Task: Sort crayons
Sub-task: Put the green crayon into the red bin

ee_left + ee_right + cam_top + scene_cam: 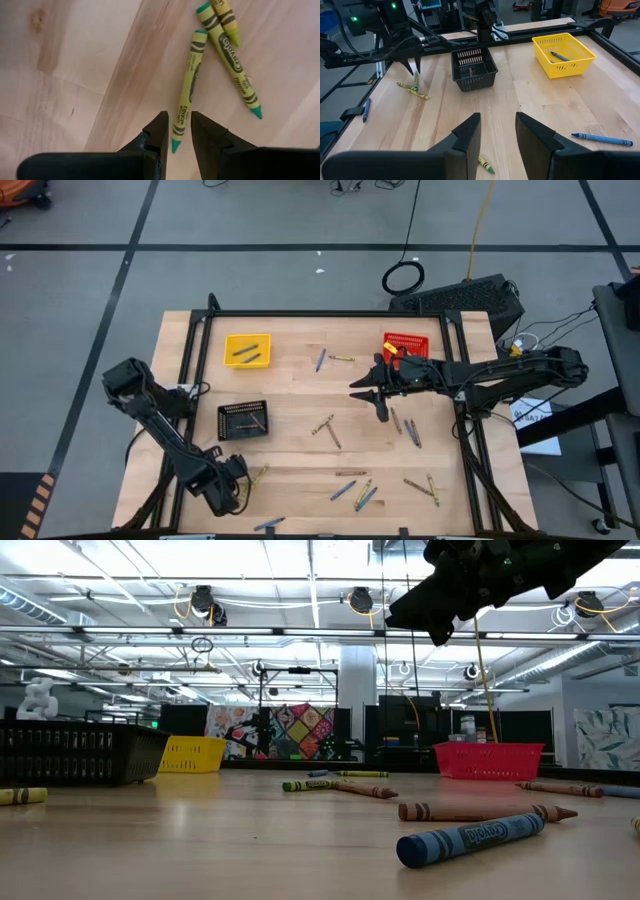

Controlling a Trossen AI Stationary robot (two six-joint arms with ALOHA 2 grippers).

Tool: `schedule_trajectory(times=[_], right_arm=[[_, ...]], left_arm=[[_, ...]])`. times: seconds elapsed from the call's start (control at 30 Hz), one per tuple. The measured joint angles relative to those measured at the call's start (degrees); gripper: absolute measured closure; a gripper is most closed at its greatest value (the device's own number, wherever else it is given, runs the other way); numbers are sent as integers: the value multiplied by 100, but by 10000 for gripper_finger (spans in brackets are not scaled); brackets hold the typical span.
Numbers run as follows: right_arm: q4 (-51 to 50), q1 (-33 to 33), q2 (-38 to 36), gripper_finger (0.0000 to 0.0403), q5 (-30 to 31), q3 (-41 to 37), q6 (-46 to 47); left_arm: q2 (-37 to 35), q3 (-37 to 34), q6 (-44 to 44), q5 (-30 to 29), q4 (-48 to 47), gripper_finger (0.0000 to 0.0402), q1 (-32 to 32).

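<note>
"Crayola" reads on the blue crayon (470,837) — and yellow-green crayon (228,50).

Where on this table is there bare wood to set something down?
The widest bare patch lies mid-table, between the black basket and the brown crayons. Another runs between the yellow basket and the blue crayon. The front edge, right of the left gripper, is crowded with crayons.

Three mesh baskets sit on the table (300,460): one yellow basket (247,349), one black basket (243,420), one red basket (405,344); two blue crayons (248,354) lie in the yellow basket; about twenty loose crayons (350,490) are scattered on the wood, an exact count not being possible; three yellow-green crayons (189,87) lie by the left gripper (176,131); two arms work, so two grippers, with the right gripper (497,132) empty.
</note>
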Motion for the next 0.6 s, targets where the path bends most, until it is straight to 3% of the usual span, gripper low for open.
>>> schedule_trajectory(times=[0.47, 0.6], right_arm=[[0, 0, 0, 293, 0, 0, 0], [0, 0, 0, 293, 0, 0, 0]], left_arm=[[351, 17, 10, 191, 14, 327, -140], [385, 22, 12, 188, 15, 348, -158]])
